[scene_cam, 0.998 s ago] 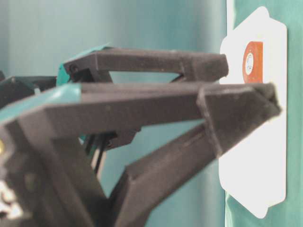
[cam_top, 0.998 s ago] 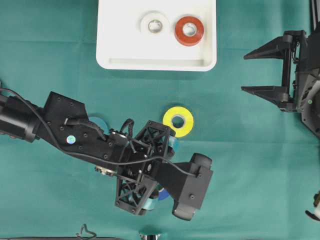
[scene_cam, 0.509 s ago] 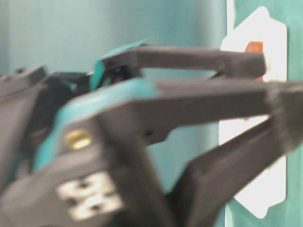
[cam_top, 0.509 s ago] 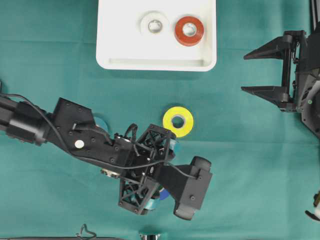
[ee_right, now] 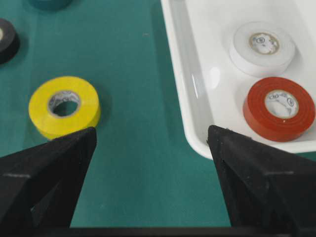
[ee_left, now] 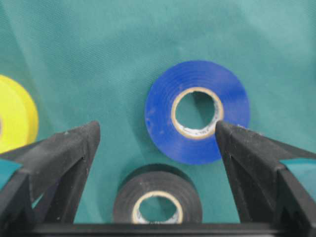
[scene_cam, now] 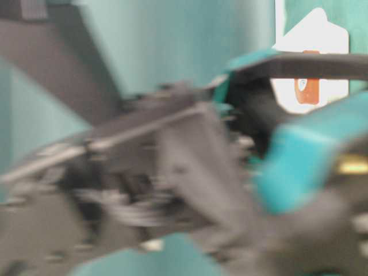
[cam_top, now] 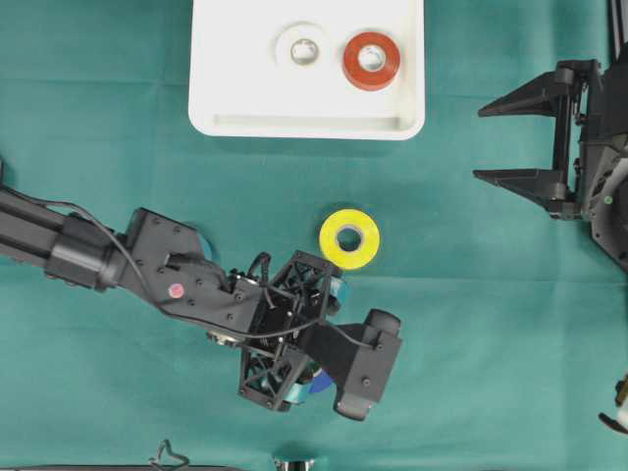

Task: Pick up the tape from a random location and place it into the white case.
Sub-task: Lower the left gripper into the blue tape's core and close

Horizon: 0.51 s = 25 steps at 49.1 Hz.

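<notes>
Blue tape (ee_left: 197, 112): laid flat on green cloth (cam_top: 471, 324), seen in left wrist view between the 2 finger tips, closer to the right-hand one; not touched. In overhead view mostly hidden under the gripper, only a blue edge is seen.
Black tape (ee_left: 158, 200): flat, just beside blue tape, nearer to the camera, also between the fingers.
Yellow tape (cam_top: 349, 237): flat on cloth, just beside the gripper frame, apart from blue tape.
White case (cam_top: 221, 108): at top of overhead view, well apart from blue tape; white tape (cam_top: 303, 46) and red tape (cam_top: 371, 61) are laid inside, side by side.
Left gripper (ee_left: 158, 131): spread wide, nothing held, pointed down over blue and black tape.
Right gripper (cam_top: 478, 143): spread wide, nothing held, at right side, near the case corner.
Table-level view: blurred, blocked by left arm.
</notes>
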### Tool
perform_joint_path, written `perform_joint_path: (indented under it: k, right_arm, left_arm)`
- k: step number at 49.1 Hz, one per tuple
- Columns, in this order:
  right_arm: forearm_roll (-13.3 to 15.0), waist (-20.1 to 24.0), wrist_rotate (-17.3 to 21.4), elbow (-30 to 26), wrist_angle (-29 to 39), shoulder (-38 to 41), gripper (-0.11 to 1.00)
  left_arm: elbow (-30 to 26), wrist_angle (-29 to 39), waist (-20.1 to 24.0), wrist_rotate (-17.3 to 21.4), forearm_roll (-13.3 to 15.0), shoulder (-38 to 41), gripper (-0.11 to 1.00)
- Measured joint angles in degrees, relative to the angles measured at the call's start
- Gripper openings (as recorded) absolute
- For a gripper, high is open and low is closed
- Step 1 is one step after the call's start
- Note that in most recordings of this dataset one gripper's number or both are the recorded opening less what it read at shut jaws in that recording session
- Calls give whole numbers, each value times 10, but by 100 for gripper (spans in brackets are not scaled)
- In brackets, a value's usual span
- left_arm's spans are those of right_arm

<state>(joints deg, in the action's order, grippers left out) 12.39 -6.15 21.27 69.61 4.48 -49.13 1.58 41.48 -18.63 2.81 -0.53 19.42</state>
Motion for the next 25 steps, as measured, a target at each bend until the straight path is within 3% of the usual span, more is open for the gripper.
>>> perform_joint_path:
  k: [25]
  right_arm:
    - [1,0,0,0,-1,3,88]
  left_arm:
    - [10,-45,0,2,-2,72,97]
